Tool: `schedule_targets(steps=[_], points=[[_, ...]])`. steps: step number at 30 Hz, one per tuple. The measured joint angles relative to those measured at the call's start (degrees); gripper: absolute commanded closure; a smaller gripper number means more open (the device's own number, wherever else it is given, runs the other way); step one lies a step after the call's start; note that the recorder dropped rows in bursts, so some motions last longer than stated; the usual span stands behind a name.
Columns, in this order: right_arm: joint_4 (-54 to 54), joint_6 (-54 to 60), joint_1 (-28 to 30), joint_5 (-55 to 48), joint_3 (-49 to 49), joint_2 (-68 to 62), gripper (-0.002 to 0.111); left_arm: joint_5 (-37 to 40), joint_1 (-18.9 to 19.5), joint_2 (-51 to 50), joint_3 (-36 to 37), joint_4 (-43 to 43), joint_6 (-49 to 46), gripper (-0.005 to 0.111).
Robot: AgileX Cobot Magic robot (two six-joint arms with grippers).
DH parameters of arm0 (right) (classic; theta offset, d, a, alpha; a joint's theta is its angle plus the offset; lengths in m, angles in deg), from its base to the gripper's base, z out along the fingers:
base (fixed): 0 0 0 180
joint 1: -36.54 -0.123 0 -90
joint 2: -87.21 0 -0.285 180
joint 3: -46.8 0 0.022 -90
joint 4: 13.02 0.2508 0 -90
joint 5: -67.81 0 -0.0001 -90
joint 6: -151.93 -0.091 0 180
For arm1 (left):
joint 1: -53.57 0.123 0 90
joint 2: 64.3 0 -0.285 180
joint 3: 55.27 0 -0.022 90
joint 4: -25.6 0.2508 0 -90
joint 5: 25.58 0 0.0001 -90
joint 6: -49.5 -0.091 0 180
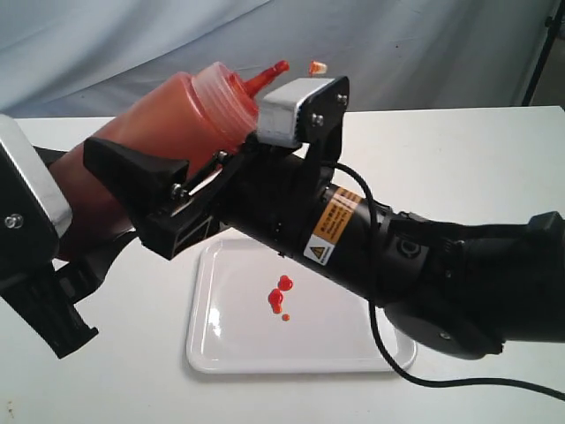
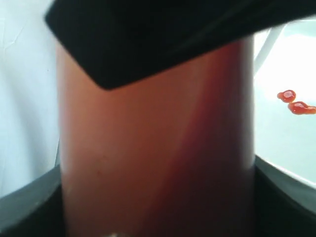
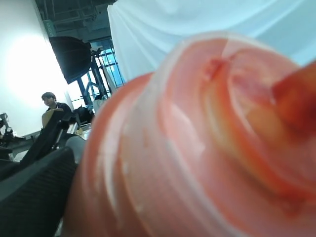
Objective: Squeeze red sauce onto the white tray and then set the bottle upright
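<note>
Two grippers share the bottle point(image 1: 168, 115), which hangs tilted in the air with its nozzle point(image 1: 269, 75) aimed up and away from the left fingers. The left gripper point(image 2: 157, 205) is clamped on the lower body, and in its wrist view the dark red wall fills the whole gap between its fingers. The right gripper point(image 1: 119, 190) flanks the upper body, one finger lying across the near side. Whether its pads press the plastic I cannot tell.

Beneath the right fingers the white tray point(image 1: 221, 353) lies flat on the table point(image 1: 459, 159), with a small cluster of red sauce point(image 1: 281, 296) on it. Squeezing therefore looks done, and the step in hand is standing the bottle upright. That calls for swinging the nozzle to vertical, lowering the base squarely onto the table, then opening both sets of fingers without nudging it.

The bottle's base is hidden behind the left gripper. The right gripper's far finger is behind the bottle. The right wrist view shows a blurred cap and the room behind.
</note>
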Motion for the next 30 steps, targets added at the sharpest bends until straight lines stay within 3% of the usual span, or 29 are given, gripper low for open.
schedule_targets(steps=[7, 12, 18, 22, 27, 30], points=[[-0.9, 2.9, 0.0, -3.2, -2.8, 0.0, 0.077, 0.2, 1.7, 0.0, 0.0, 1.3, 0.7, 0.107], [0.1, 8.9, 0.0, -3.2, -3.5, 0.0, 0.089, -7.4, 8.0, -0.1, 0.0, 1.5, 0.5, 0.107], [3.7, 18.6, -0.4, -3.8, -3.6, 0.0, 0.09, -23.4, 18.8, -5.3, 0.1, 1.7, 0.2, 0.107], [6.1, 23.7, -0.6, -9.5, -5.9, -0.9, 0.09, -35.0, 26.5, -11.8, 0.0, 0.7, 0.1, 0.107], [6.1, 26.2, -0.6, -18.6, -14.5, -4.9, 0.09, -47.8, 34.6, -19.6, -0.6, -9.6, -6.3, 0.107], [6.0, 27.4, -0.6, -20.4, -18.8, -7.8, 0.09, -51.4, 36.3, -23.2, -1.3, -18.2, -13.0, 0.107]])
